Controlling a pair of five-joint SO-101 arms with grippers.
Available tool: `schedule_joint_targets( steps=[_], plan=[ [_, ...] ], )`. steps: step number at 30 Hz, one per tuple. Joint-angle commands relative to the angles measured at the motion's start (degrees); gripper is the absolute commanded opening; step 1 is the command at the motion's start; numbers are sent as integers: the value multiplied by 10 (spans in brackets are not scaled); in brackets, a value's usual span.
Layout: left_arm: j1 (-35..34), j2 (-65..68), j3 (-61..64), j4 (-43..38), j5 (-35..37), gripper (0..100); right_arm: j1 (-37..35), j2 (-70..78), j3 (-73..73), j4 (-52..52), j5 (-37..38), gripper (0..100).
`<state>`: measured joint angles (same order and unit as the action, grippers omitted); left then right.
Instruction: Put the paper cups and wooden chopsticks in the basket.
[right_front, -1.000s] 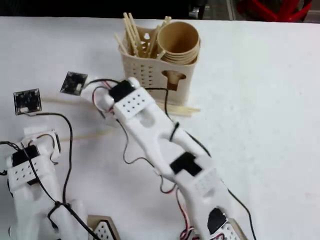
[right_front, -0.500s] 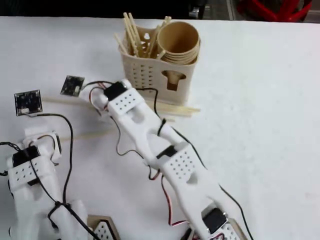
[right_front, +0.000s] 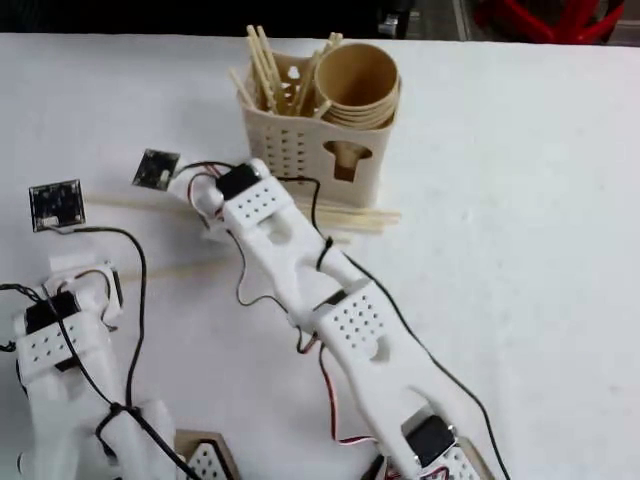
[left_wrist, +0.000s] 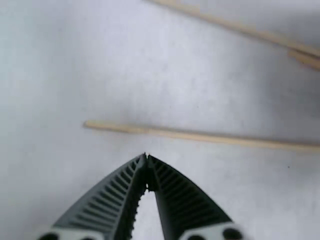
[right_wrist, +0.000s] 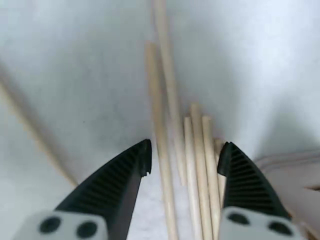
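Basket (right_front: 290, 150) sits toward the far side of the white bench (right_front: 520, 200), w/ a stack of paper cups (right_front: 358, 85) nested in one half and several upright chopsticks (right_front: 265, 62) leaning in the other. Just in front of the basket, close to its base, lies a loose bundle (right_front: 362, 217) of wooden chopsticks, flat on the bench. Right arm (right_front: 300, 270) stretches diagonally across the bench from the near edge, its head down beside the basket's front corner. Right end effector (right_wrist: 185, 155) is released, jaws spread wide and straddling the ends of the bundle, approx. four or five sticks side by side between the tips. Can't tell whether the tips touch the bench. A corner of the basket shows just beside one jaw in the right wrist view. Left arm (right_front: 55, 345) is folded by the near-left edge of the bench, well apart from the basket. Left end effector (left_wrist: 146, 161) is clenched empty, tips meeting, just short of a single chopstick (left_wrist: 200, 136) lying crosswise ahead of it. A further chopstick (left_wrist: 240, 27) lies beyond, also flat on the bench.
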<state>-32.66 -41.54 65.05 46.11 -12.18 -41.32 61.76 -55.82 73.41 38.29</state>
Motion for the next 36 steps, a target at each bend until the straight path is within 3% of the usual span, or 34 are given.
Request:
schedule_joint_targets(
  steps=[1,11,24,36],
  plan=[
    [-4,-14,-3,-14,3,23,7,-6,-14,17,7,177],
    [-4,-13,-3,-15,3,23,0,-7,-15,93,83,19],
    [-4,-13,-3,-15,3,23,-9,-2,-111,222,83,18],
    [-4,-13,-3,-15,3,23,-12,35,-122,231,92,82]
  ],
)
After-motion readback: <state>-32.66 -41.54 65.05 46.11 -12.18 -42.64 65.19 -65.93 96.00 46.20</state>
